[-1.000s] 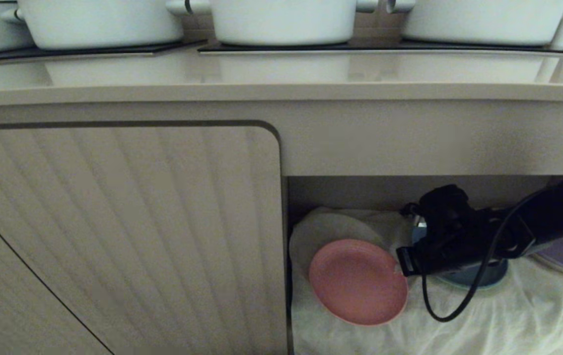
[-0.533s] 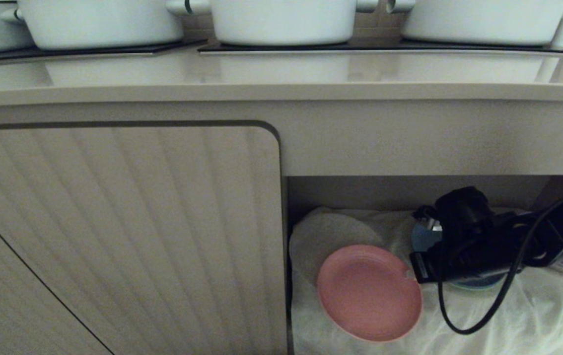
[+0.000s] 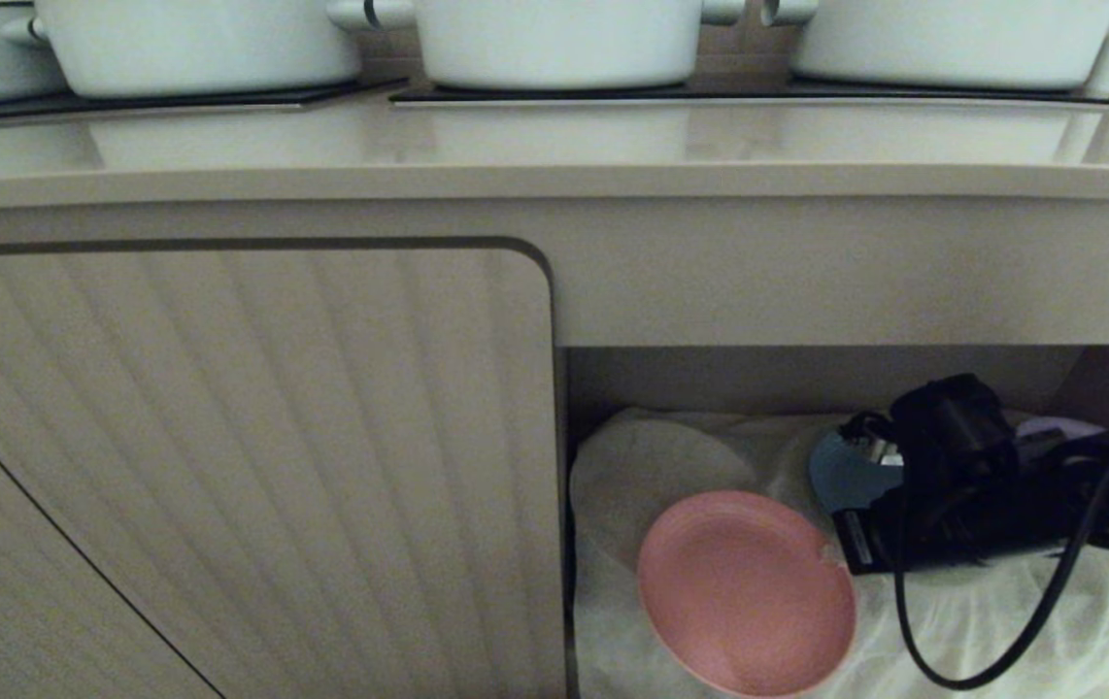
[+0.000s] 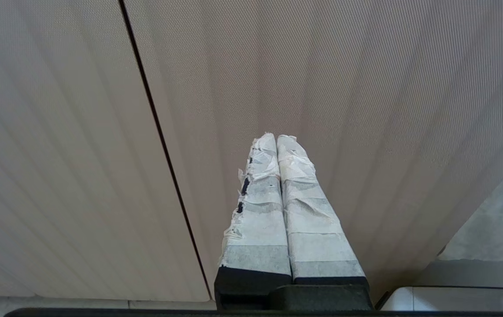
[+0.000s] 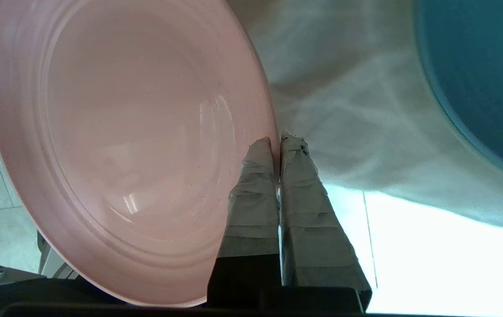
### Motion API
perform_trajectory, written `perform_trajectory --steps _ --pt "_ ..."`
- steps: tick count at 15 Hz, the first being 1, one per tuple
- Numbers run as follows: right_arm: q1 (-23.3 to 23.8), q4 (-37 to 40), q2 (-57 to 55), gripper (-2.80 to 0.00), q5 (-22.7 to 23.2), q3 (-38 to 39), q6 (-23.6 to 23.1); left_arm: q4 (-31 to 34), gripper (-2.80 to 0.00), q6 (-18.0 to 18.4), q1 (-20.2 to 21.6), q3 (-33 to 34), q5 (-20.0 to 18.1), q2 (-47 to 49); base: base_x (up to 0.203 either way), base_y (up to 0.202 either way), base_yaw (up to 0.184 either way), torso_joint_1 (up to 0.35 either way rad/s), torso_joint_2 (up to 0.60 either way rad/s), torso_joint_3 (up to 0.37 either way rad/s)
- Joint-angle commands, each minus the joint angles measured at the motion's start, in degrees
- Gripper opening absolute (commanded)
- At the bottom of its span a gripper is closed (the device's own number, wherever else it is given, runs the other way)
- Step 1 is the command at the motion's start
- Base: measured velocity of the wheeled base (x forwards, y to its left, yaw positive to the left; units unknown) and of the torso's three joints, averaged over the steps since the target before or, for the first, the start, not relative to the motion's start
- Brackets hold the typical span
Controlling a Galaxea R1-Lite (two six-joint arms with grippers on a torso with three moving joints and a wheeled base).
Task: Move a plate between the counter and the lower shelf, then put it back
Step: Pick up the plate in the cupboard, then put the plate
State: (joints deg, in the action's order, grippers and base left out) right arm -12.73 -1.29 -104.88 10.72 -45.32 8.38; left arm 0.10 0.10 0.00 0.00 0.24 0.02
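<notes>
Right wrist view shows the right gripper (image 5: pixel 278 143) clamped on the rim of the plate (image 5: pixel 115 145), which sits at the front of the lower shelf (image 3: pixel 1001 621); withdraw level, clear of the blue plate (image 3: pixel 846 471), before raising it toward the counter (image 3: pixel 554 146).

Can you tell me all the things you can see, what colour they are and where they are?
pink plate: one, pink, at the front left of the lower shelf, its rim pinched by the right gripper
blue plate: one, blue, on the shelf behind the gripper, partly hidden
white cloth: one, white, wrinkled, draped over the lower shelf floor
white pots: four, white, in a row at the back of the counter
cabinet door: one, beige, ribbed, left of the shelf
right gripper: one, black with taped fingers, shut on the plate's rim
left gripper: one, taped fingers, shut, empty, in front of the cabinet door
</notes>
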Motion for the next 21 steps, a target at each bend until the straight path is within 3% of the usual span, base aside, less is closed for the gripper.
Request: perform_trajectory --steps 1,14,21 --pt "0.42 -0.03 1.87 -2.8 0.12 1.11 0.06 -0.01 -2.8 -0.01 0.0 0.0 0.02 -0.02 0.0 0.0 0.0 0.0 0.0 0.0" --pt "2.62 1.13 21.61 -2.8 -0.25 13.21 2.33 -0.01 -2.8 -0.01 0.0 0.0 0.02 -0.02 0.0 0.0 0.0 0.0 0.0 0.0" --pt "4.74 9.89 36.49 -2.8 -1.27 19.88 3.4 -0.01 -2.8 -0.01 0.0 0.0 0.02 -0.02 0.0 0.0 0.0 0.0 0.0 0.0"
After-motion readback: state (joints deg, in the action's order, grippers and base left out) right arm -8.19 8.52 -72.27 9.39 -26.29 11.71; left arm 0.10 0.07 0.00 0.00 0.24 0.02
